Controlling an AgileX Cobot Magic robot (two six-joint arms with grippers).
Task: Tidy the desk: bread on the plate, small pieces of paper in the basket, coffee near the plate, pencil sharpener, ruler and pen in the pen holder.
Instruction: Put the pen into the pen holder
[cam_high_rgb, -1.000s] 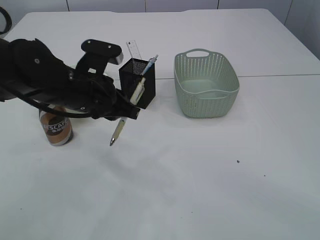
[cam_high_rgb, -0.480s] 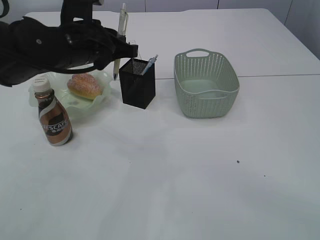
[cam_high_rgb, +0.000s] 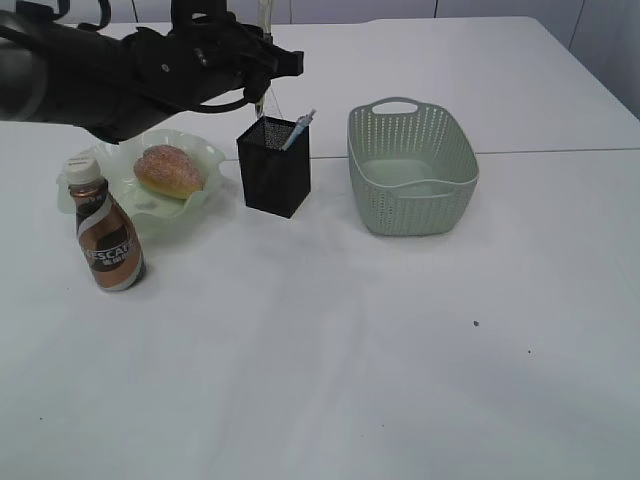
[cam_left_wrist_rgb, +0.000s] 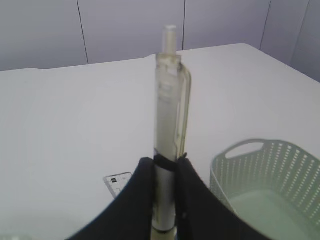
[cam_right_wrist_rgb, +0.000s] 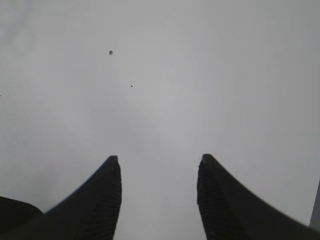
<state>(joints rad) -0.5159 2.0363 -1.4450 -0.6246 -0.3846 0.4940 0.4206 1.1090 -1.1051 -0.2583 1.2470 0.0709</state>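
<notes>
Two black fingers (cam_left_wrist_rgb: 187, 200) of the left gripper (cam_left_wrist_rgb: 164, 200) are closed on a pale, see-through pen (cam_left_wrist_rgb: 167, 130), held upright with its click button on top. From the side, that pen (cam_high_rgb: 264, 14) and gripper (cam_high_rgb: 262, 62) hang above the pen holder (cam_high_rgb: 274, 166), a black mesh cup standing toward the far edge of the desk (cam_high_rgb: 330, 380), left of the middle. Whether the pen's lower tip has reached the cup's opening I cannot tell. A second pen (cam_high_rgb: 299, 129) with a blue-grey clip leans out of the cup's right corner. In the left wrist view the end of a clear ruler (cam_left_wrist_rgb: 118, 183) shows just left of the fingers; I cannot make it out in the side view.

Just left of the cup sits the pale green plate (cam_high_rgb: 205, 157) with its ruffled rim, and the bread (cam_high_rgb: 169, 170) lies on it. The coffee (cam_high_rgb: 107, 235) stands upright at the plate's near-left side, close to its rim, nearer the left edge of the desk. To the right of the cup, with a gap between them, is the pale green basket (cam_high_rgb: 412, 170); I can see no scraps on the part of its floor that shows. Its handle and perforated wall (cam_left_wrist_rgb: 270, 170) also appear in the left wrist view.

Over a bare stretch of the white top, the right gripper (cam_right_wrist_rgb: 159, 192) has its fingers spread apart with nothing between them.
</notes>
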